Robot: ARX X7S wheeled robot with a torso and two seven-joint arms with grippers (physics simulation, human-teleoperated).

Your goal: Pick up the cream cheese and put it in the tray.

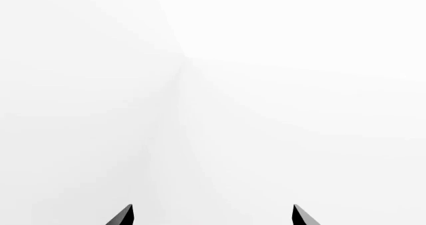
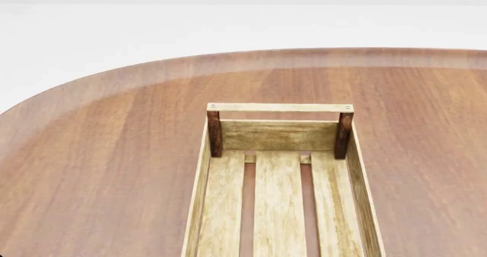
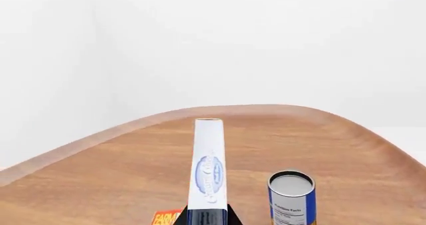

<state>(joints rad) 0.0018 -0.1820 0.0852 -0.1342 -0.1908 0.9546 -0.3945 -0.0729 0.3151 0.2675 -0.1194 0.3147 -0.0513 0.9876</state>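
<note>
right pincer (image 3: 207,219), right wrist view: closed edge-on around the near end of the cream cheese (image 3: 207,170), only the dark tips showing at the frame's lower edge. the box stands out from the pincer as a narrow white slab with its blue oval logo facing the camera, and appears lifted clear of the counter (image 3: 119,175). just beside it stands a blue can (image 3: 292,197) with a grey lid, upright on the counter; a corner of a red-orange box (image 3: 166,218) shows on the other side, mostly cut off.

left pincer (image 1: 211,216), left wrist view: two dark tips set well apart, nothing between them, only blank white background ahead; it holds nothing.

head view: the tray (image 2: 213,154) lies on the counter with its far rail and dark posts visible, slatted bottom bare in the part shown; its near end runs out of frame. neither arm nor the cream cheese appears in this view.

progress, as judged: the pick looks done, the box secured and raised. left to do: carry it over the tray, lower it between the plank sides and release. how far the box is from the tray cannot be told from these views.
</note>
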